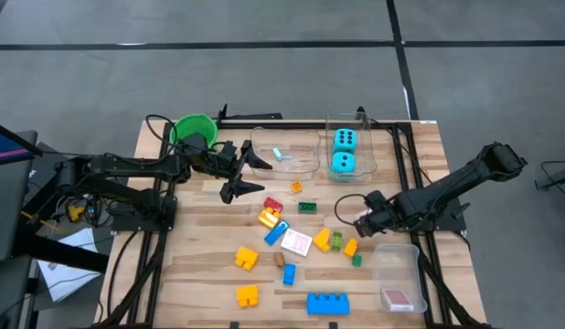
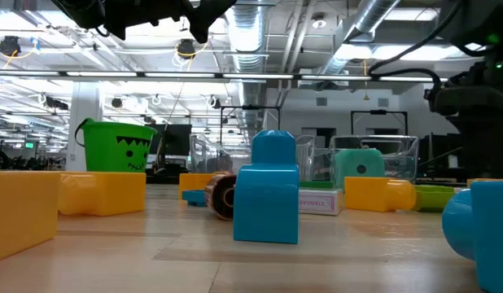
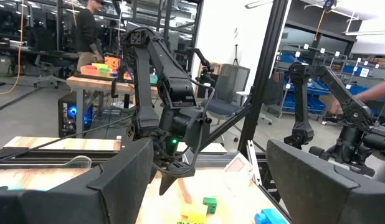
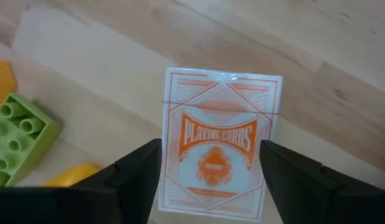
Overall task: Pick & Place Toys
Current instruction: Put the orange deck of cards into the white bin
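Small building blocks lie scattered on the wooden table: yellow [image 1: 245, 260], red [image 1: 272, 206], green [image 1: 307, 206] and blue [image 1: 327, 303]. A pink-and-white card pack [image 1: 296, 242] lies flat among them. Two cyan dice [image 1: 344, 151] sit in a clear tub. My right gripper [image 1: 363, 221] is low over the table's right half, shut on another playing-card pack [image 4: 217, 146]. My left gripper [image 1: 249, 176] is open and empty, in the air by the green bucket [image 1: 193, 128]. My right gripper pinches the playing-card pack between its two fingers, one on each long side [image 4: 169, 155]. The fingers come from above and lie across the pack. Its printed face is toward the wrist camera. I cannot tell whether it is lifted clear or rests on the table.
A second clear tub [image 1: 284, 151] stands by the dice tub at the back. A third clear tub [image 1: 398, 265] at the front right holds a card pack [image 1: 399, 299]. A green block [image 4: 18, 140] and a yellow one [image 4: 74, 174] lie close beside my right gripper.
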